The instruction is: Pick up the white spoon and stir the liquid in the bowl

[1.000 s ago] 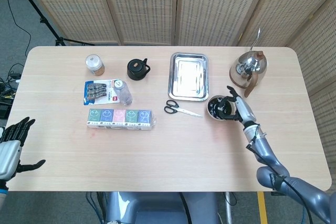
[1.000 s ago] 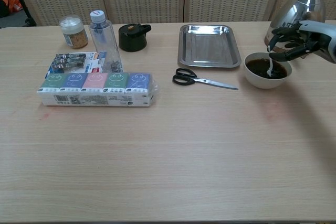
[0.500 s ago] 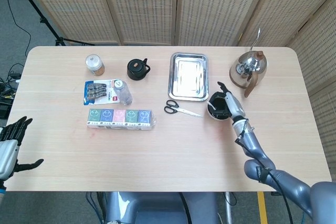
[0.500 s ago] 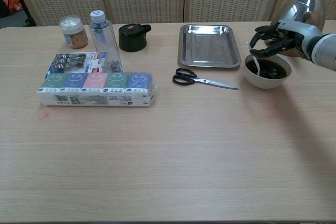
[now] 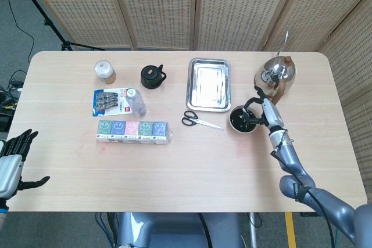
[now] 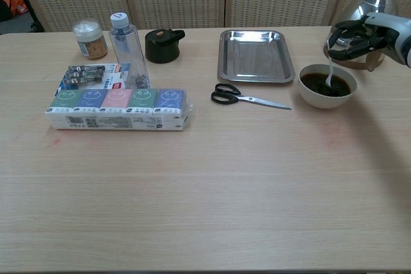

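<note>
Probably a lab or studio test area: a wooden table [image 5: 174, 166] stands before woven folding screens [image 5: 157, 4], with a tripod leg [image 5: 43, 18] and loose cables [image 5: 9, 88] on grey carpet [image 5: 14, 39].

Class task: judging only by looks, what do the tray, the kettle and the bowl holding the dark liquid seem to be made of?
Tray: probably stainless steel, shown by its bright reflective sheen. Kettle: polished metal with mirror-like reflections; its brown handle could be wood or plastic. Bowl: off-white and smooth, likely glazed ceramic, though plastic cannot be ruled out.
</note>
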